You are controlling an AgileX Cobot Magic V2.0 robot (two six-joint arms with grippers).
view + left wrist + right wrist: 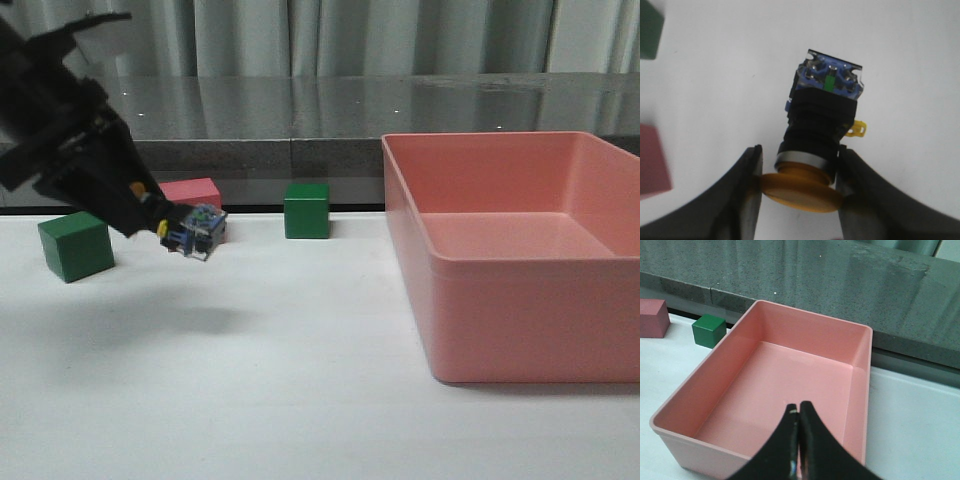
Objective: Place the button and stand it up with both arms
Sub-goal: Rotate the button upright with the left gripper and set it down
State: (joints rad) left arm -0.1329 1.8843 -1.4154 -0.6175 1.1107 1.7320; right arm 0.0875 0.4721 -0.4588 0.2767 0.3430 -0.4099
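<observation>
The button hangs in the air at the left of the table, held by my left gripper. Its clear-blue block base points away from the arm, toward the right. In the left wrist view the two black fingers clamp the yellow mushroom cap of the button, with the black collar and blue base sticking out beyond my left gripper. My right gripper is shut with nothing in it, hovering in front of the pink bin. The right arm does not show in the front view.
A green cube sits at the far left, a pink cube behind the button, and another green cube mid-table. The large pink bin fills the right side. A grey ledge runs along the back.
</observation>
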